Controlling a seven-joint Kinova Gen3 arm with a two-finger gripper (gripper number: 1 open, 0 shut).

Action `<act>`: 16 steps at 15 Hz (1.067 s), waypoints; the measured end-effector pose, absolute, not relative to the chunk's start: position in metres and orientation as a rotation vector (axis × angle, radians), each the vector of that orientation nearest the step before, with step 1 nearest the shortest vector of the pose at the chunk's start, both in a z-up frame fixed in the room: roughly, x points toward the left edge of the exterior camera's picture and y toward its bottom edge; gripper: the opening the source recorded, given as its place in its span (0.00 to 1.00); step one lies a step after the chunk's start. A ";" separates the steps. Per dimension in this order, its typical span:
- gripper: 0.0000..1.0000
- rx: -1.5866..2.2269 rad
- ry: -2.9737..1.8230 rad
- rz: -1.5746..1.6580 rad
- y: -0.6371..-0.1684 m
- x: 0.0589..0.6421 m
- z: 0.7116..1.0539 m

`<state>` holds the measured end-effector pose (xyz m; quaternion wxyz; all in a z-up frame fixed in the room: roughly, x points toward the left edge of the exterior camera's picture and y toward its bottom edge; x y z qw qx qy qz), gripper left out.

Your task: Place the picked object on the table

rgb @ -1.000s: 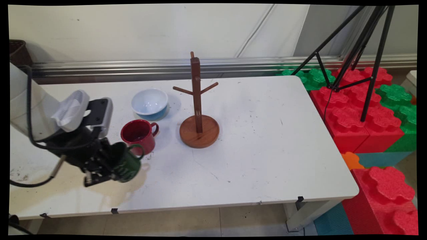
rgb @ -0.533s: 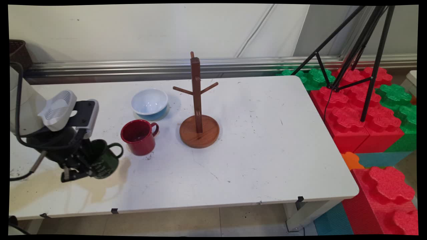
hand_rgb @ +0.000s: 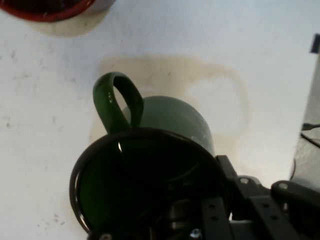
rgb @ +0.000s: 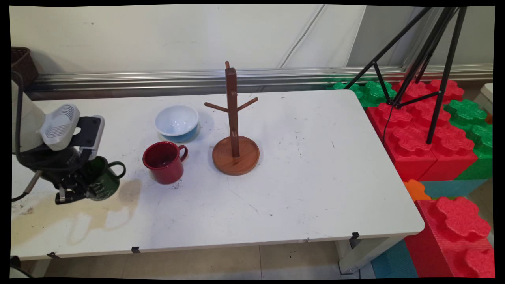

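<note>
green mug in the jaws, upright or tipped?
Roughly upright. The green mug is held in the gripper above the table, mouth toward the hand camera, handle toward the red mug.

White arm (rgb: 27,118) w/ black end effector (rgb: 73,189) (black cables (rgb: 17,114) trailing).

White arm low at table's left, wrist tilted down, end effector (rgb: 85,191) clamped on green mug (rgb: 103,182)

Bright, even light; soft shadows on the table (rgb: 300,165); hand view slightly soft.
</note>
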<state>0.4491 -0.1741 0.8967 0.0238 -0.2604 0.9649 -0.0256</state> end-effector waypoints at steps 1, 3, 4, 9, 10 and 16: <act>0.00 -0.811 2.979 -0.083 -0.175 0.451 0.895; 0.00 -0.824 2.961 -0.089 -0.177 0.455 0.890; 0.00 -0.832 2.953 -0.091 -0.179 0.457 0.887; 0.00 -0.883 2.935 -0.110 -0.187 0.461 0.874; 0.00 -0.891 2.934 -0.116 -0.190 0.462 0.871; 0.00 -0.916 2.946 -0.146 -0.201 0.464 0.854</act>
